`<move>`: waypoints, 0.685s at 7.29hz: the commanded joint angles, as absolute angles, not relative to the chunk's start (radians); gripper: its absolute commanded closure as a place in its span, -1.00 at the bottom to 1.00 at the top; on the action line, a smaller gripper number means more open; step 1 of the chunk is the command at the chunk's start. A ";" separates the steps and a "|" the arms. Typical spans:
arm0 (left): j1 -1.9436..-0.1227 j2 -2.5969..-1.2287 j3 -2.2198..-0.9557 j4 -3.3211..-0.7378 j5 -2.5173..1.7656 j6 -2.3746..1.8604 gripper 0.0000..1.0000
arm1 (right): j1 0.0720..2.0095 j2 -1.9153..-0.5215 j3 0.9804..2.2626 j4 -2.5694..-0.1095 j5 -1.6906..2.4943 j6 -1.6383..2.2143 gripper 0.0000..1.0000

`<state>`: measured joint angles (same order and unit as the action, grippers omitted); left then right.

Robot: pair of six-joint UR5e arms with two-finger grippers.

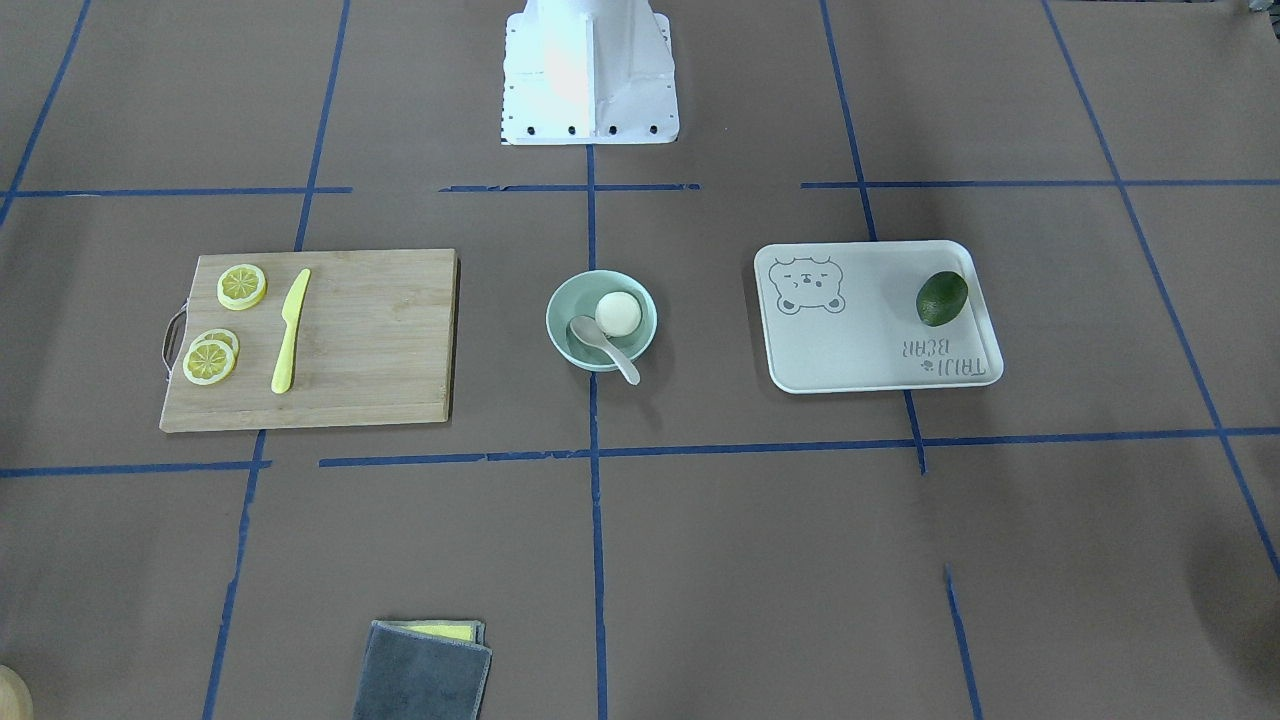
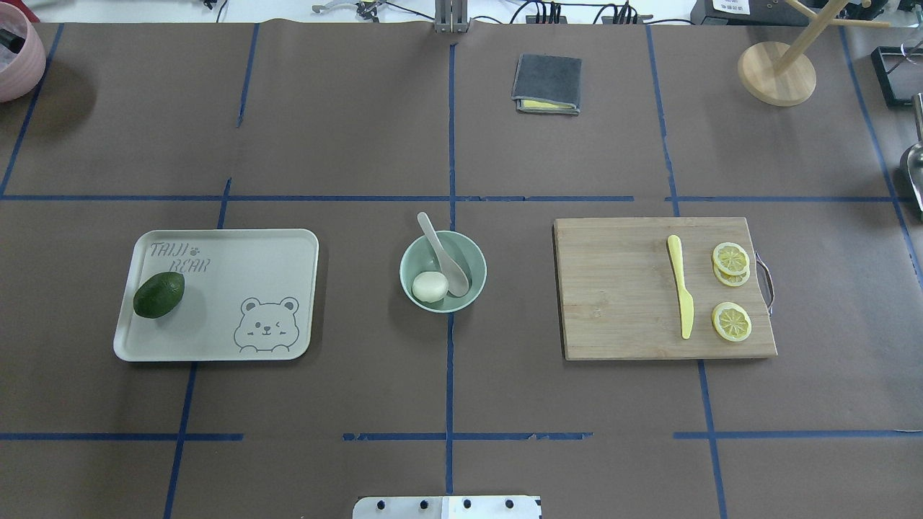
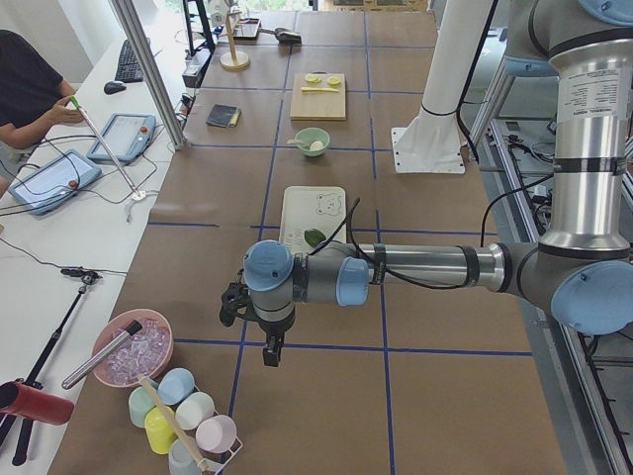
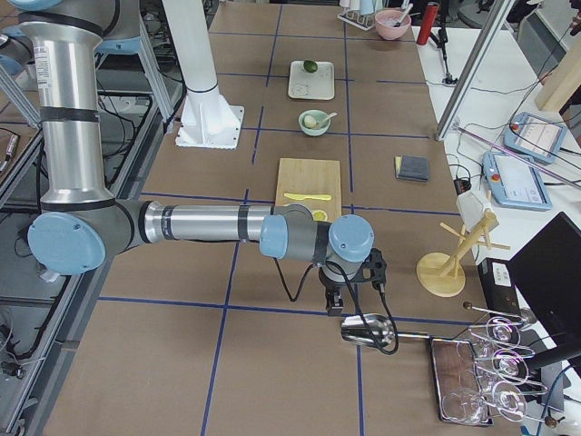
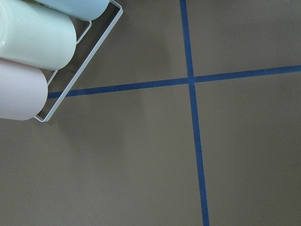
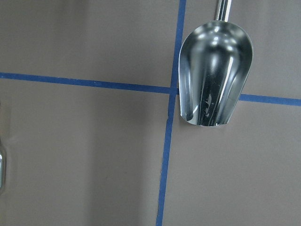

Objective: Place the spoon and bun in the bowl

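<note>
The mint-green bowl (image 2: 411, 268) stands at the table's middle, also in the front view (image 1: 562, 318). The white bun (image 2: 430, 287) lies inside it. The off-white spoon (image 2: 441, 252) rests with its scoop in the bowl beside the bun and its handle over the far rim (image 1: 622, 364). Both arms are far from the bowl, at the table's ends. My left gripper (image 3: 269, 351) hangs over bare table in the exterior left view. My right gripper (image 4: 333, 304) hangs over the table near the metal scoop in the exterior right view. I cannot tell whether either is open or shut.
A white bear tray (image 2: 238, 274) holds a green avocado (image 2: 159, 295). A wooden board (image 2: 620, 295) holds a yellow knife (image 2: 681, 294) and lemon slices (image 2: 731, 321). A folded grey cloth (image 2: 546, 83) lies far back. A cup rack (image 5: 80, 59) is near the left gripper, a metal scoop (image 6: 214, 75) near the right.
</note>
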<state>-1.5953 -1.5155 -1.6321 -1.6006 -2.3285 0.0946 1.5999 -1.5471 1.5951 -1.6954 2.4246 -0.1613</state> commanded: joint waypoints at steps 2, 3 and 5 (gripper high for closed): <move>-1.595 -1.516 -1.629 -1.605 -2.329 0.095 -1.00 | 1.600 -1.546 1.594 -1.695 2.424 -0.161 -1.00; -1.594 -1.516 -1.629 -1.605 -2.329 0.095 -1.00 | 1.600 -1.546 1.594 -1.695 2.424 -0.161 -1.00; -1.594 -1.517 -1.629 -1.606 -2.329 0.094 -1.00 | 1.600 -1.542 1.594 -1.695 2.422 -0.161 -1.00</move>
